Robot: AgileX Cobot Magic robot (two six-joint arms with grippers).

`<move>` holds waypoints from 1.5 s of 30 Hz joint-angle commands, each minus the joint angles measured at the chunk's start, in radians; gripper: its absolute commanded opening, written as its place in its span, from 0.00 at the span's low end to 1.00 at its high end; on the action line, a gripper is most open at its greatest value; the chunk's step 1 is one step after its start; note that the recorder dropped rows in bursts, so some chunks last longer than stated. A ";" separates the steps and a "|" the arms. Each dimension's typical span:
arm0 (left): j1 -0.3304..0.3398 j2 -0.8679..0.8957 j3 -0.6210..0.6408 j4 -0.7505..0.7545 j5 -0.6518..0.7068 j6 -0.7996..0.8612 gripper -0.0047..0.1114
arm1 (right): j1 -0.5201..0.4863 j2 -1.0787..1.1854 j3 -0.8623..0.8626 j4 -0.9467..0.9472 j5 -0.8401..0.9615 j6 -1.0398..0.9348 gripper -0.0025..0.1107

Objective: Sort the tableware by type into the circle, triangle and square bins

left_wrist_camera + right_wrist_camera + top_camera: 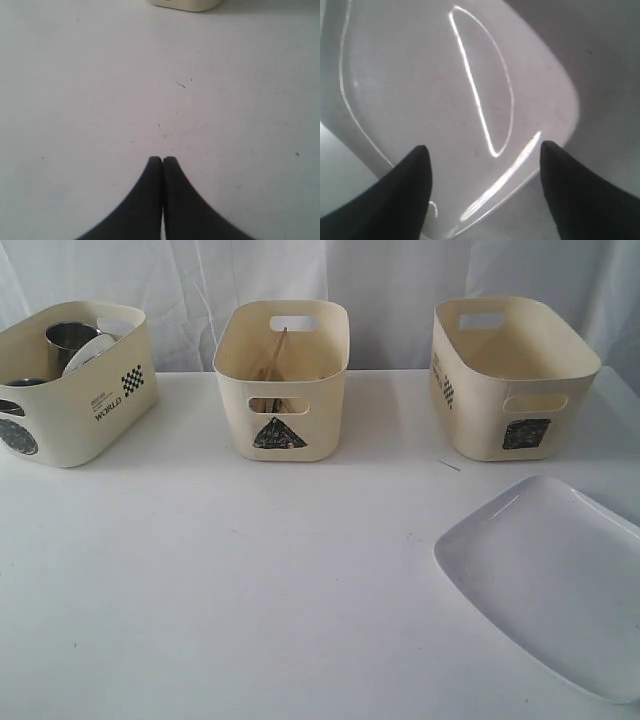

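The large white rounded-square plate (550, 580) lies flat on the table at the front right. In the right wrist view my right gripper (485, 149) hangs open just above the plate (420, 75), its rim running between the two fingers without touching them. My left gripper (162, 159) is shut on nothing over bare table. Neither gripper shows in the exterior view. The circle bin (100, 415) holds a steel mug (70, 337) and the white bowl (92, 348). Two wooden chopsticks (275, 355) lean inside the triangle bin (310, 390). Fork, spoon and knife are out of view.
The square bin (490, 390) stands at the back right, behind the plate, with nothing showing inside. The three cream bins form a row along the back of the white table (250, 570). A bin's lower edge (185, 4) shows in the left wrist view.
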 commanded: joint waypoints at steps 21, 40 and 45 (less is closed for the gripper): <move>-0.006 -0.005 0.005 0.002 0.030 -0.005 0.04 | 0.000 0.168 0.003 0.052 -0.160 -0.282 0.39; -0.006 -0.005 0.005 0.002 0.030 -0.005 0.04 | 0.000 0.243 0.003 0.130 -0.099 -0.402 0.04; -0.006 -0.005 0.005 0.002 0.030 -0.005 0.04 | 0.000 0.253 0.003 0.189 -0.093 -0.433 0.04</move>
